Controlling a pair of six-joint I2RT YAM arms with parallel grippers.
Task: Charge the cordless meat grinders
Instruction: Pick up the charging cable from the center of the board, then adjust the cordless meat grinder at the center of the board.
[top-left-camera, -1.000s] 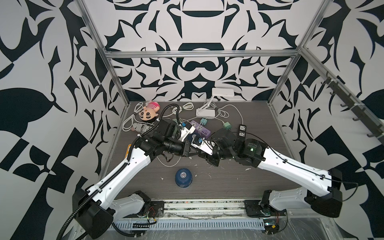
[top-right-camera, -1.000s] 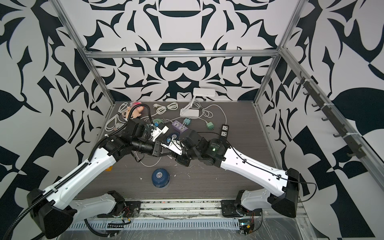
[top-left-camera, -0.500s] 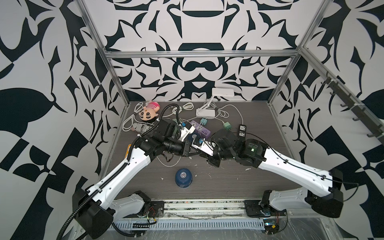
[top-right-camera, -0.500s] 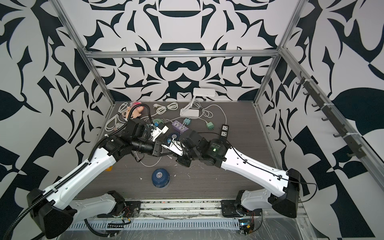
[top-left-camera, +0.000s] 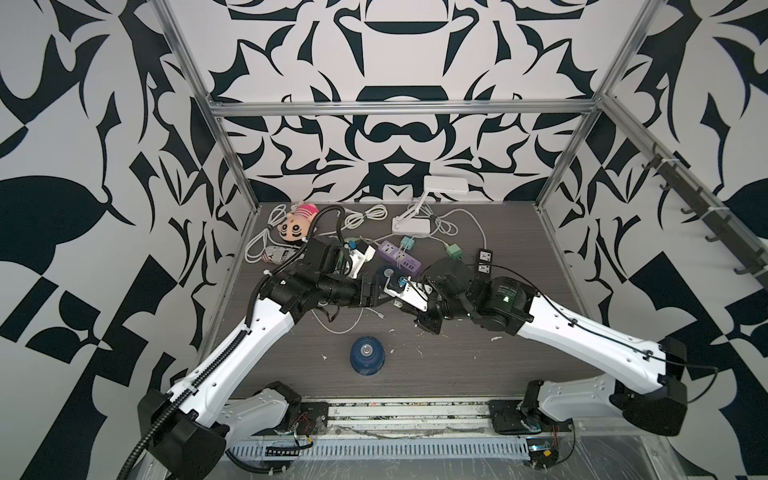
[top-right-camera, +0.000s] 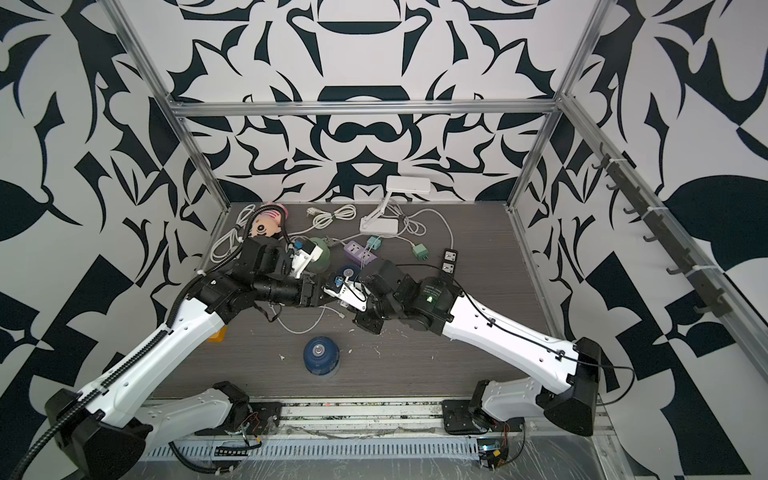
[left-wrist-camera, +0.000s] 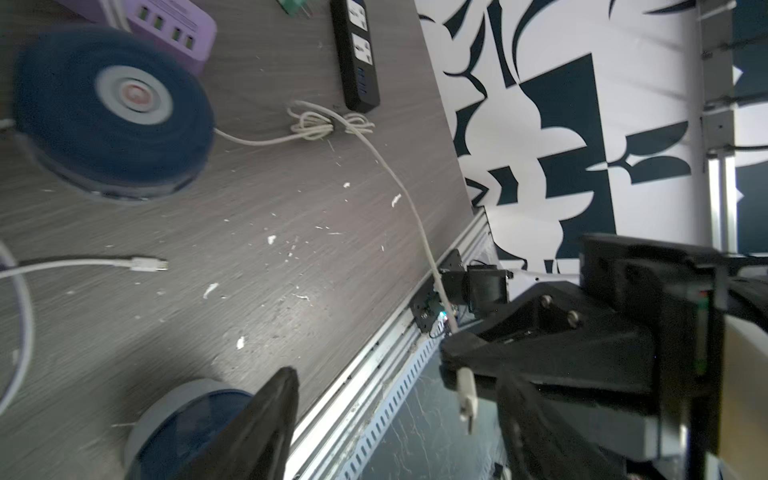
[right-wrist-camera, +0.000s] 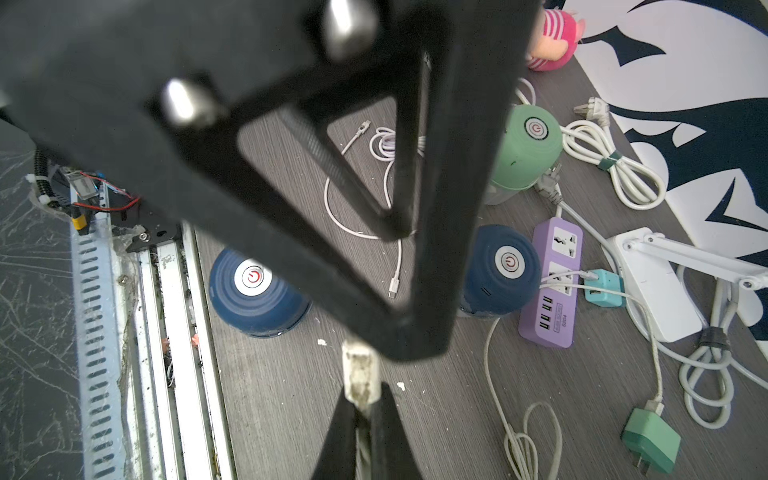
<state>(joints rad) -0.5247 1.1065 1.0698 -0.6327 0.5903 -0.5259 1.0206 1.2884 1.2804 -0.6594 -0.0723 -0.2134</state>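
1. Right wrist view: the right end effector (right-wrist-camera: 362, 401) is clamped on the white cable plug (right-wrist-camera: 360, 365).
2. Left end effector (left-wrist-camera: 395, 386): fingers apart, with the plug between them.
3. The front navy grinder (top-left-camera: 367, 356) stands alone near the tabletop's (top-left-camera: 478, 365) front edge.
4. The second navy grinder (right-wrist-camera: 500, 270) sits just beside the purple power strip (right-wrist-camera: 550, 286). The mint grinder (right-wrist-camera: 524, 145) is nearby, toward the back wall.

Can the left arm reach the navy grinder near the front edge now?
Probably yes. That navy grinder stands alone with nothing over it, and the left gripper, jaws open, hangs farther back; only a loose white cable lies between.
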